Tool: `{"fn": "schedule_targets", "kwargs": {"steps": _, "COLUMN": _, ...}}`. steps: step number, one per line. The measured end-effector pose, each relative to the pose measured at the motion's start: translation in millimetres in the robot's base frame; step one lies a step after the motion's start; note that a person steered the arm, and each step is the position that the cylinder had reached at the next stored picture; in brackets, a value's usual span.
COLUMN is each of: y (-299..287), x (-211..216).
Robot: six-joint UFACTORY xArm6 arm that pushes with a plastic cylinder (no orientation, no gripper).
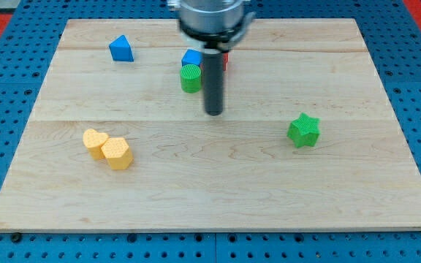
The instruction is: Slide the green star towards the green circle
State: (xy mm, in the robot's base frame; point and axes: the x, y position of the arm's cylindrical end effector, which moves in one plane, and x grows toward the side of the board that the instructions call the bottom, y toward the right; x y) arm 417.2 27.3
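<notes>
Nearest the view's bottom, on the wooden surface (pixel 218 197), two yellow blocks touched each other: a yellow hexagon-like block (pixel 116 153) and another yellow block (pixel 94 141) at its left. Further up, at the view's right, sat the green star (pixel 303 130). My tip (pixel 213 112) rested well to its left, apart from it, just right of the green circle (pixel 190 78). There was no hand on the rod. Behind the circle sat a blue block (pixel 191 58), a red block (pixel 225 60) mostly hidden by the rod, and far left a blue triangle (pixel 121 49).
</notes>
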Motion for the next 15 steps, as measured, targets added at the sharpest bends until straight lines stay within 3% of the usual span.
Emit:
{"fn": "schedule_targets", "kwargs": {"steps": 1, "y": 48, "x": -41}}
{"fn": "schedule_targets", "kwargs": {"steps": 2, "y": 130, "x": -56}}
{"fn": "schedule_targets", "kwargs": {"steps": 3, "y": 201, "x": -23}}
{"fn": "schedule_targets", "kwargs": {"steps": 4, "y": 216, "x": 39}}
{"fn": "schedule_targets", "kwargs": {"steps": 6, "y": 137, "x": 75}}
{"fn": "schedule_targets", "kwargs": {"steps": 7, "y": 97, "x": 68}}
{"fn": "schedule_targets", "kwargs": {"steps": 8, "y": 74, "x": 33}}
{"fn": "schedule_targets", "kwargs": {"steps": 10, "y": 105, "x": 39}}
{"fn": "schedule_targets", "kwargs": {"steps": 11, "y": 102, "x": 22}}
{"fn": "schedule_targets", "kwargs": {"steps": 15, "y": -52, "x": 14}}
